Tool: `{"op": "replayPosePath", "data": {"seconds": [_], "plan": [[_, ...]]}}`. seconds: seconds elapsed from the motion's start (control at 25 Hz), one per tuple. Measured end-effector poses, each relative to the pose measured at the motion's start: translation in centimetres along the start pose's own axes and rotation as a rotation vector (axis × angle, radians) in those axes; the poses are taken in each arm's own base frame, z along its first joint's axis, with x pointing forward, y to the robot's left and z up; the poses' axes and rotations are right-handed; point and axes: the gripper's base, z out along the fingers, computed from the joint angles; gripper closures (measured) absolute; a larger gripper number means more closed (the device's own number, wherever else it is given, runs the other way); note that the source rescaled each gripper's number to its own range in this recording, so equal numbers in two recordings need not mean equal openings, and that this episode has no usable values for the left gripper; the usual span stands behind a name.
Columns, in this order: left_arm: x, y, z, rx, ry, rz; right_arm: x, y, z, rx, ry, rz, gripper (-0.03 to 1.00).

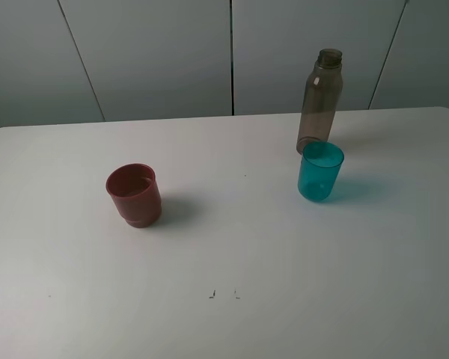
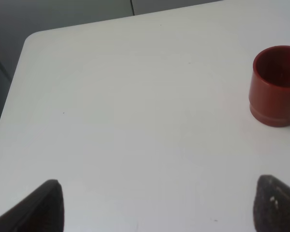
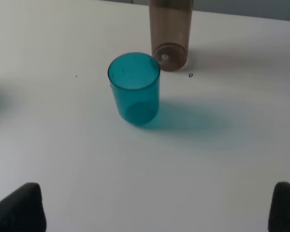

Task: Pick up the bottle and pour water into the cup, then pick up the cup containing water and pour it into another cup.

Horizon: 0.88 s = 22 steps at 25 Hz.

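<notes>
A white table (image 1: pixel 232 247) fills most of the high view, backed by grey wall panels (image 1: pixel 157 56) split by dark seams. In the upper right the uncapped smoky bottle (image 1: pixel 319 101) is stood upright, with the teal cup (image 1: pixel 320 170) just in front of it. The red-brown cup (image 1: pixel 135 195) is set at centre left, well apart from both. No label or writing is seen on any of them. The left gripper (image 2: pixel 157 205) and right gripper (image 3: pixel 157 208) are spread wide over bare table, nothing grasped.
</notes>
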Motion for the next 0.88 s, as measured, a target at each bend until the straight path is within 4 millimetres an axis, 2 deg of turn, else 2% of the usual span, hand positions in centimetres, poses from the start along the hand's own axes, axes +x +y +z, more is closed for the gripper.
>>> {"op": "replayPosePath", "data": {"seconds": [0.16, 0.44, 0.88], "plan": [[0.0, 0.0, 0.0, 0.000, 0.000, 0.000, 2.0, -0.3, -1.5, 0.010, 0.019, 0.000, -0.03], [0.0, 0.0, 0.0, 0.000, 0.000, 0.000, 3.5, -0.3, -3.3, -0.017, -0.121, 0.011, -0.03], [0.0, 0.0, 0.0, 0.000, 0.000, 0.000, 3.6, -0.2, -2.8, -0.030, -0.162, 0.015, -0.03]]}}
